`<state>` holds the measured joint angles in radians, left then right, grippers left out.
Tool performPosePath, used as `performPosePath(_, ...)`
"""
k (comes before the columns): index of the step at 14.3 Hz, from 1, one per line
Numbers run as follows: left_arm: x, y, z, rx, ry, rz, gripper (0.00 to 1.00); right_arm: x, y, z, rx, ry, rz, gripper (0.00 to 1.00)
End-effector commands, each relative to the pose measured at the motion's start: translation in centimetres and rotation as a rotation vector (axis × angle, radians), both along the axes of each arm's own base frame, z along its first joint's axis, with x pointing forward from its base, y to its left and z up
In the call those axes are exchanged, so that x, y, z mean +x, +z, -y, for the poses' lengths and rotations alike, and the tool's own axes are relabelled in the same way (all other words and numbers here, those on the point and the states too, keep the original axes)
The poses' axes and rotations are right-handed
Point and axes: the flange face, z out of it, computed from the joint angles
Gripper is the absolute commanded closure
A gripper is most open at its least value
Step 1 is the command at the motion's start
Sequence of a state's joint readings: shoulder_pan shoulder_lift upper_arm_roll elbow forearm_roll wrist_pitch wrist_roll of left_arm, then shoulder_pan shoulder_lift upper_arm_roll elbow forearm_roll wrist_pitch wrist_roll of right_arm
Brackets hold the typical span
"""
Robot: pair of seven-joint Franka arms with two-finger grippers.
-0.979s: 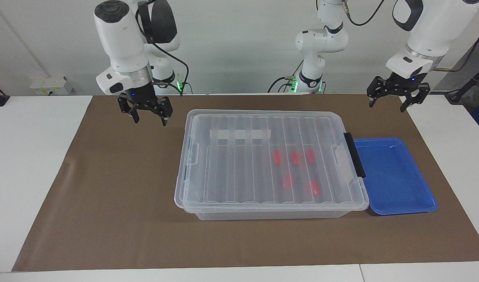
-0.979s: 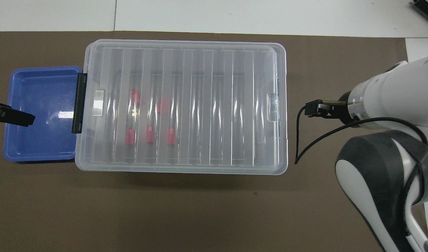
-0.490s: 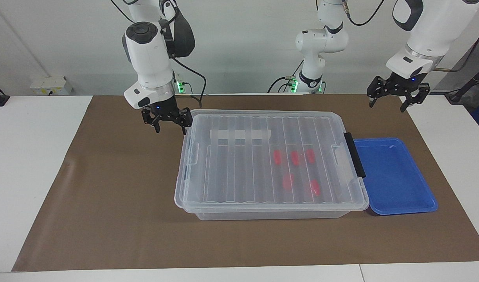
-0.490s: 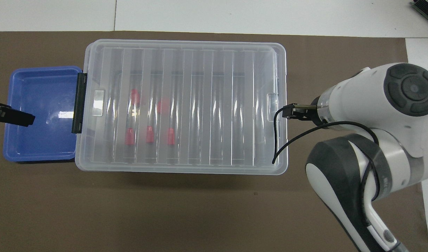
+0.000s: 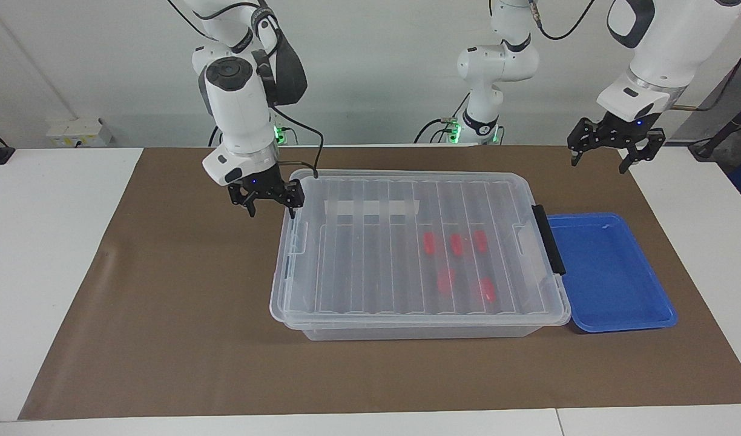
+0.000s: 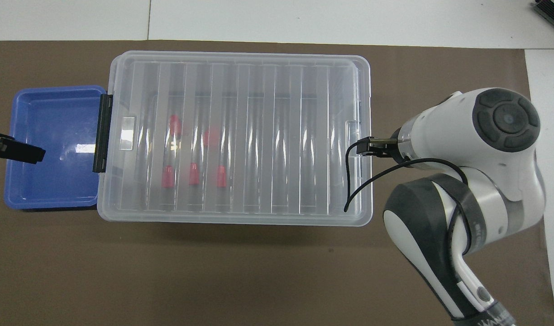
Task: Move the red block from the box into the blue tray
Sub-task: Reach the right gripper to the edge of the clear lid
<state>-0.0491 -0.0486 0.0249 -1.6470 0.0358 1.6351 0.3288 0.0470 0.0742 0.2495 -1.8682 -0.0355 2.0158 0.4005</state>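
Note:
The box [image 5: 419,248] stands mid-table with its ribbed clear lid on and a black latch [image 5: 549,239] at the end toward the left arm. Several red blocks [image 5: 455,243] lie inside under the lid; they also show in the overhead view [image 6: 193,174]. The blue tray [image 5: 609,278] lies empty against the latch end and also shows in the overhead view [image 6: 55,113]. My right gripper [image 5: 270,209] is open and empty, just above the box's rim at the end toward the right arm. My left gripper [image 5: 612,158] is open and empty, held up above the tray.
A brown mat [image 5: 164,303] covers the table, with white tabletop [image 5: 43,242] at both ends. A third white robot base [image 5: 485,115] stands at the robots' side of the table. The right arm's cable [image 6: 363,190] hangs over the box's lid.
My right gripper has moved from over the mat toward the box and lower, to the box's rim. The left arm has not moved.

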Motion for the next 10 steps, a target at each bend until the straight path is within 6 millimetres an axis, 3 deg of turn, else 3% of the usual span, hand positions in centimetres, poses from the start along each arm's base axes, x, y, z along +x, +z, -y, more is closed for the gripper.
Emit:
performPosePath(1, -0.7, -0.1, 0.5, -0.005, -0.014, 0.003, 0.0, 0.8, -1.3, 0.0, 0.013, 0.026, 0.008, 0.04)
performPosePath(5, -0.8, -0.1, -1.1, -0.004, 0.017, -0.005, 0.0, 0.8, -1.9, 0.2, 0.007, 0.061, -0.009, 0.04)
performPosePath(10, -0.7, 0.0, -1.1, -0.01, 0.104, 0.009, 0.0, 1.1, -2.0, 1.4, -0.006, 0.092, -0.016, 0.04)
